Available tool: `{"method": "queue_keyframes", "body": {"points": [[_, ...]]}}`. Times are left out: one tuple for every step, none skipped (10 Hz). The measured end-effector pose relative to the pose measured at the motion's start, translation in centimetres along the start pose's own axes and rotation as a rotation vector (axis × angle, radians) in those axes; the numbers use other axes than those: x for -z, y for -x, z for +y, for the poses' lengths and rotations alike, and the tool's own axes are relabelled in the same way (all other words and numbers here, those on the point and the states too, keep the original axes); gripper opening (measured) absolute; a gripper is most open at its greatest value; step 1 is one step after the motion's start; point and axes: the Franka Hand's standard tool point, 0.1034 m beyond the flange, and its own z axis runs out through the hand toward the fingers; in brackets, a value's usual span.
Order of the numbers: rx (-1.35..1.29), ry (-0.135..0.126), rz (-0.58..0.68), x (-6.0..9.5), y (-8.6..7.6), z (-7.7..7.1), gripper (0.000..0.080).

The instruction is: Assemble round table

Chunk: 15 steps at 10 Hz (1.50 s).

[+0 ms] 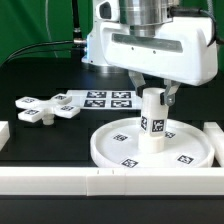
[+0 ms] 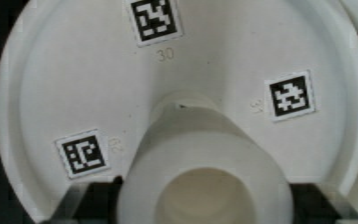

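Observation:
The large rimmed round disc (image 1: 150,148) lies flat on the black table, tags up; it fills the wrist view (image 2: 87,90). The short cylindrical leg (image 1: 152,122) stands upright at the disc's centre. My gripper (image 1: 152,98) is directly above, its fingers on either side of the leg's upper part. In the wrist view the leg's hollow top (image 2: 202,190) sits between the two dark fingers (image 2: 99,195), which press against its sides. The cross-shaped four-armed piece (image 1: 42,108) lies on the table at the exterior view's left, apart from the disc.
The marker board (image 1: 100,99) lies flat behind the disc. Long white border rails (image 1: 100,180) run along the front and at both sides (image 1: 214,135). A green backdrop stands behind the table.

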Motion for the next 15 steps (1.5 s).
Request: {"method": "queue_keyframes", "body": {"points": [[-0.071,-0.004,-0.007,-0.03,0.11,-0.05,0.0407],[-0.143,-0.009,-0.014,-0.05,0.23,-0.12,0.0407],[-0.209,-0.013,-0.022,-0.08,0.38,-0.21,0.0407],[-0.257,-0.016,-0.028,-0.11,0.47,-0.27,0.0407],[-0.341,-0.036,-0.036,-0.15,0.31,-0.23,0.0407],[-0.474,-0.073,-0.051,-0.19,0.05,-0.01,0.0407],[-0.619,-0.104,-0.065,-0.23,-0.05,0.07,0.0407],[-0.698,-0.121,-0.077,-0.23,-0.14,0.1,0.0407],[-0.751,-0.128,-0.09,-0.24,-0.19,0.14,0.0407],[-0.802,-0.128,-0.097,-0.24,-0.16,0.1,0.0407],[-0.817,-0.129,-0.098,-0.24,-0.15,0.07,0.0407],[-0.794,-0.129,-0.097,-0.28,-0.11,0.08,0.049],[-0.753,-0.129,-0.094,-0.31,-0.11,0.1,0.0597],[-0.715,-0.126,-0.096,-0.31,-0.2,0.16,0.0597],[-0.701,-0.125,-0.094,-0.33,-0.07,0.06,0.064]]}}
